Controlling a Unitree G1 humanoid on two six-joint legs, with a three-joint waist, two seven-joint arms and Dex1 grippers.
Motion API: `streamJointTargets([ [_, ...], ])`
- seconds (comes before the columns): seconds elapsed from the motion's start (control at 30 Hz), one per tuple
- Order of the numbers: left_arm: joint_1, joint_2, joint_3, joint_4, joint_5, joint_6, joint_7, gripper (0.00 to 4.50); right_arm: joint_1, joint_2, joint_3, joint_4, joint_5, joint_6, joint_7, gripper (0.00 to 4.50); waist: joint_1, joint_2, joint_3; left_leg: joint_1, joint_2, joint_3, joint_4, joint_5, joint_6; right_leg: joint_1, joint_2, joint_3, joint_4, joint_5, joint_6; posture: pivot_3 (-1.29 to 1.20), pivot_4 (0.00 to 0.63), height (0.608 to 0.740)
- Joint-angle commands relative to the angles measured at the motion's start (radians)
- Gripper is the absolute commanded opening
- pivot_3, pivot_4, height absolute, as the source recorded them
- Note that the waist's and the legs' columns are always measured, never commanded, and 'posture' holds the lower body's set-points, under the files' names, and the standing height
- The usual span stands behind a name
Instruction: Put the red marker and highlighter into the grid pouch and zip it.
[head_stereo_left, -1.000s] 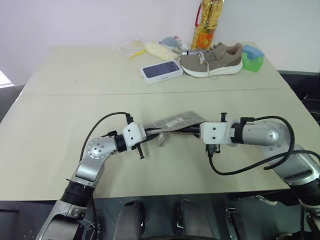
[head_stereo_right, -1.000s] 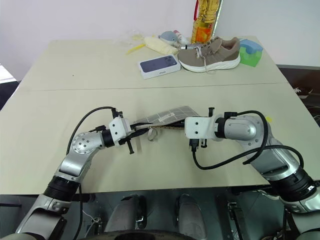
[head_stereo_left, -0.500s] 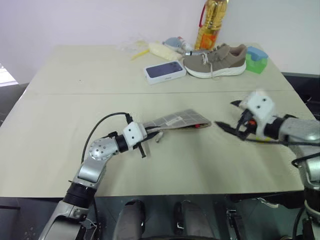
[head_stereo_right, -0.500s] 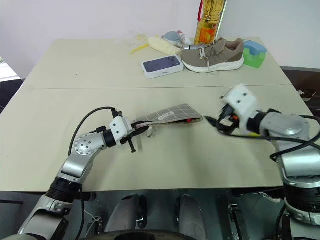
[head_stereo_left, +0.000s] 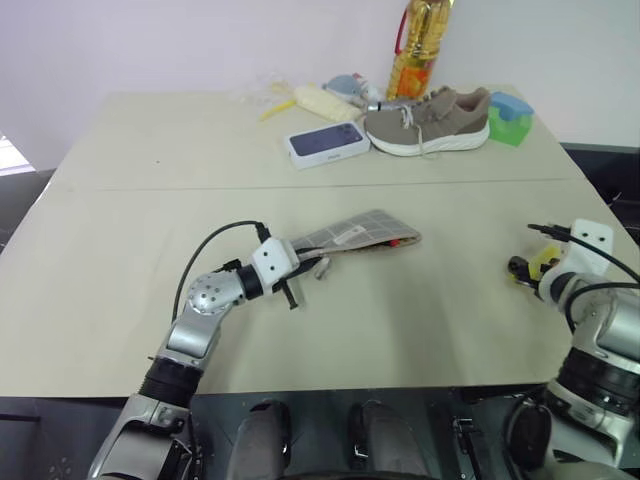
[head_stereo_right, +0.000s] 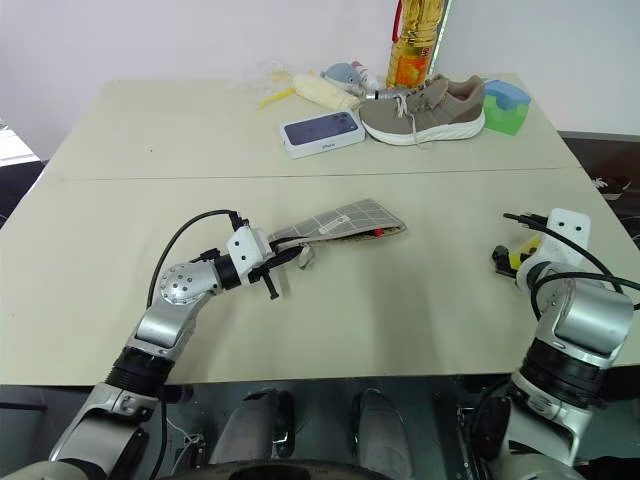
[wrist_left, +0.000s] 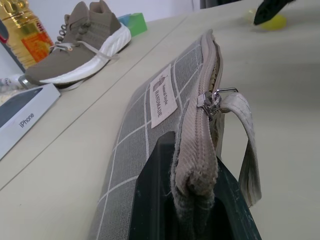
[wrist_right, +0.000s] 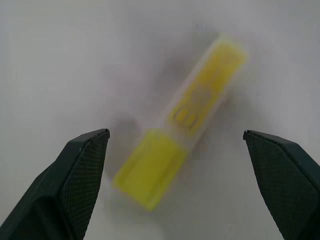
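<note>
Grid pouch (head_stereo_left: 352, 234) is held above the table (head_stereo_left: 120, 250), its near end clamped in the left gripper (head_stereo_left: 296, 268). A red tip shows at the pouch's far, open end. Right gripper (head_stereo_left: 528, 266) sits well right of the pouch, fingers spread, yellow highlighter (head_stereo_left: 544, 263) at its tips.

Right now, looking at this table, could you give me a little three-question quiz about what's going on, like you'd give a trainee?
1. True or false: the left tool is clamped on the grid pouch.
2. Which item lies between the right tool's open fingers: A) red marker, B) highlighter, C) phone box?
3. Fill in: red shows at the pouch's ___ end.

Key: 1 true. 2 B. 3 open, where the red marker peeks out.
</note>
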Motion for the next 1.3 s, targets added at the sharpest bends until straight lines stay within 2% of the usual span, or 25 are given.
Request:
streamJointTargets([
  [0.03,-0.013,-0.009,-0.004,-0.01,-0.002,-0.024,0.006,0.0,-0.02,0.024,-0.033,-0.036,-0.004,0.011,-0.046,4.23,0.0,0.0,0.0,0.0,0.0,0.0,0.0,0.0,0.0,0.0,0.0,0.0,0.0,0.0,0.0,0.0,0.15,0.724],
  [0.1,-0.011,-0.012,-0.003,-0.012,-0.002,-0.024,0.007,0.0,-0.026,0.041,-0.038,-0.031,0.0,0.015,-0.059,3.67,0.001,0.0,0.0,0.0,0.0,0.0,0.0,0.0,0.0,0.0,0.0,0.0,0.0,0.0,0.0,0.0,0.15,0.724],
  [0.27,-0.009,-0.013,0.001,-0.014,0.0,-0.022,0.015,0.0,-0.041,0.04,-0.035,-0.02,0.009,-0.008,-0.073,1.03,-0.001,0.0,0.0,0.0,0.0,0.0,0.0,0.0,0.0,0.0,0.0,0.0,0.0,0.0,0.0,0.0,0.15,0.724],
  [0.3,-0.009,-0.012,0.005,-0.013,0.0,-0.021,0.018,0.0,-0.043,0.03,-0.025,-0.018,0.016,-0.033,-0.065,0.85,-0.001,0.0,0.0,0.0,0.0,0.0,0.0,0.0,0.0,0.0,0.0,0.0,0.0,0.0,0.0,0.0,0.15,0.724],
  [0.43,-0.019,-0.002,0.024,0.01,0.011,-0.023,0.044,0.0,-0.011,-0.057,0.097,-0.052,0.052,-0.141,0.027,0.87,-0.004,0.001,0.0,0.0,0.0,0.0,0.0,0.0,0.0,0.0,0.0,0.0,0.0,0.0,0.0,0.0,0.15,0.724],
  [0.53,-0.043,-0.008,0.067,0.028,-0.013,-0.004,0.082,0.0,0.1,-0.308,0.415,-0.148,-0.013,-0.472,0.239,0.87,-0.006,0.002,0.001,0.0,0.0,-0.001,0.0,0.0,0.0,0.0,0.0,0.0,0.0,0.0,0.0,0.0,0.15,0.724],
  [0.6,-0.049,-0.008,0.076,0.034,-0.021,-0.003,0.087,0.0,0.145,-0.389,0.509,-0.185,-0.019,-0.616,0.323,0.87,-0.007,0.001,0.001,0.0,-0.001,-0.001,-0.001,0.0,0.0,0.0,0.0,0.0,-0.001,-0.001,0.001,0.0,0.15,0.724],
  [0.67,-0.052,-0.006,0.078,0.037,-0.022,-0.005,0.083,0.0,0.163,-0.405,0.533,-0.234,0.035,-0.693,0.396,0.87,-0.017,-0.001,0.001,0.0,0.0,-0.001,-0.001,0.0,0.0,0.0,0.002,0.0,-0.001,-0.001,0.001,0.0,0.15,0.724],
  [0.83,-0.058,-0.005,0.085,0.039,-0.026,-0.004,0.081,0.0,0.217,-0.463,0.603,-0.293,0.042,-0.8,0.51,0.87,-0.017,-0.002,0.001,0.0,0.0,-0.001,0.0,0.0,0.0,0.0,0.001,0.0,-0.001,0.0,0.001,0.0,0.15,0.724],
  [1.3,-0.067,-0.01,0.079,0.045,-0.029,-0.008,0.08,0.0,0.267,-0.48,0.599,-0.314,0.081,-0.833,0.598,0.87,-0.01,-0.002,0.002,0.0,0.0,-0.001,0.0,0.0,0.0,0.0,0.001,0.0,-0.001,0.0,0.001,0.0,0.15,0.724],
])
